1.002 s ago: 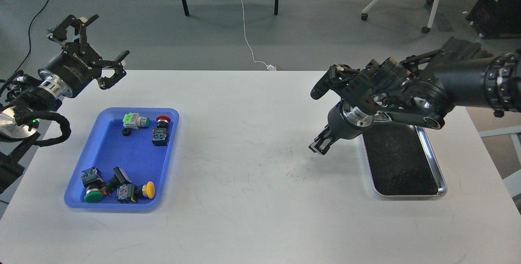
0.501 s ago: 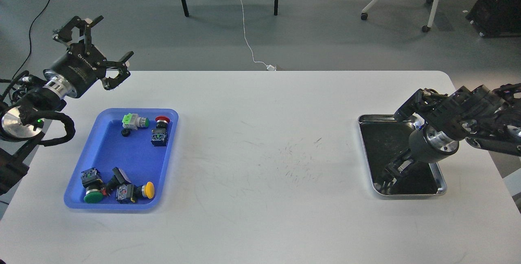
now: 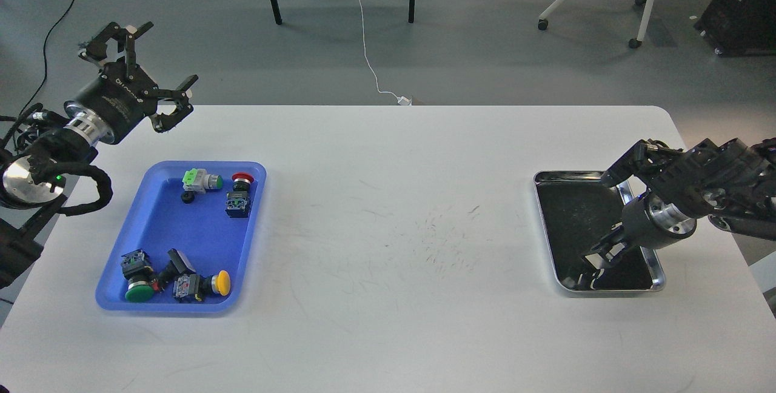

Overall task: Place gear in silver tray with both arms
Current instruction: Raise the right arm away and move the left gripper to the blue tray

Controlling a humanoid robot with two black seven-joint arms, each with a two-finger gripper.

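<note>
Your right gripper (image 3: 600, 255) had swung from mid-table to hang low over the silver tray (image 3: 548, 223) at the table's right; I couldn't tell whether its fingers were apart or carrying anything, though I judged a drop-off was underway. Your left gripper (image 3: 142, 65) stayed spread wide and empty beyond the one blue tray (image 3: 112, 284). That tray held about six push-button parts, and the silver tray showed none clearly.

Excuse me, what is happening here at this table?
A two-armed robot is sorting parts. Its right gripper hangs low over the silver tray; whether it holds anything cannot be told. Its left gripper is open and empty, raised beyond the blue tray, where the push buttons lie untouched.
</note>
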